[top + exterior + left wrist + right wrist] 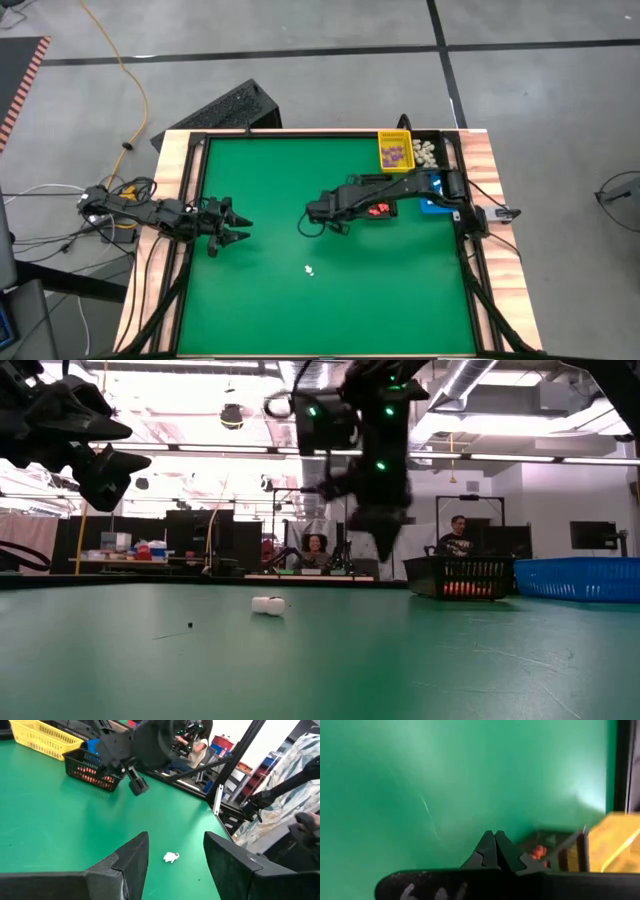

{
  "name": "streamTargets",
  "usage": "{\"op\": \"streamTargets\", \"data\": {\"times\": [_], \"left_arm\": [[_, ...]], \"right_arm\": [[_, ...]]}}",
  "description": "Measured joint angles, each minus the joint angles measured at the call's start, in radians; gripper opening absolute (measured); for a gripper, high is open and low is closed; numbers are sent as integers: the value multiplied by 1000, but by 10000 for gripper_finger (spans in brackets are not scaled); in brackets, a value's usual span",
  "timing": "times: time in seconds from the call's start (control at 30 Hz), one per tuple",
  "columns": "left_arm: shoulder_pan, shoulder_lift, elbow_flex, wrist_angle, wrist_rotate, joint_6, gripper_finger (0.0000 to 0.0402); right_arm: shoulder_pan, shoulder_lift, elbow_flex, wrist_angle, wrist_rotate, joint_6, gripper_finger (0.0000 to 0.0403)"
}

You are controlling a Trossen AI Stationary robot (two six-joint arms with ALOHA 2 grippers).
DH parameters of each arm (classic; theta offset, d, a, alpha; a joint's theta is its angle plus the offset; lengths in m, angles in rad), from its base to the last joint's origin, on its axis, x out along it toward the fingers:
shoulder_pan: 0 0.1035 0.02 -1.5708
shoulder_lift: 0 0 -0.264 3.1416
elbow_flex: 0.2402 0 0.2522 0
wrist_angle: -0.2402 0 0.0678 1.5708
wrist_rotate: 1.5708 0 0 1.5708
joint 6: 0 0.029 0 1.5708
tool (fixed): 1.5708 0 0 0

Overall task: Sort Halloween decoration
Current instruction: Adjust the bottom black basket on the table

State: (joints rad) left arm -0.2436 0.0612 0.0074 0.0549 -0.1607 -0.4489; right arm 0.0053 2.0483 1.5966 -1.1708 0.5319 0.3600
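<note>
One white trinket (309, 269) lies alone mid-desk (260, 300). Three bins: yellow (394, 151), black (378, 209), blue (432, 205). Left gripper (238, 227) hovers, fingers spread. Right gripper (305, 228) raised, fingers closed, empty.

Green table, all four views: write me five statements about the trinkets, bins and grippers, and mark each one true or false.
1. One white trinket lies loose on the green table. True.
2. The left gripper is shut on that trinket. False: it is open and empty, with the trinket ahead of its fingers.
3. The right gripper is shut and holds nothing. True.
4. The yellow bin holds orange-red trinkets. False: purple ones lie in it; the orange-red ones are in the black bin.
5. The blue bin sits at the table's left edge. False: it is at the right edge.
</note>
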Motion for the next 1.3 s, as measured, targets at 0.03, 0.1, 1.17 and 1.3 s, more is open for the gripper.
{"op": "streamTargets", "data": {"times": [0.03, 0.1, 1.17, 1.3], "left_arm": [[0, 0, 0, -2, 6, -3, 180], [0, 0, 0, -3, 18, -12, 180], [0, 0, 0, -4, 6, -44, 180], [0, 0, 0, -4, 6, -45, 180]], "right_arm": [[4, 0, -17, -25, 8, 20, 6], [6, 0, -46, -71, 11, 42, 6], [-141, -1, -143, -43, -7, 31, 6], [-171, -1, -144, -76, -8, 55, 6]]}}
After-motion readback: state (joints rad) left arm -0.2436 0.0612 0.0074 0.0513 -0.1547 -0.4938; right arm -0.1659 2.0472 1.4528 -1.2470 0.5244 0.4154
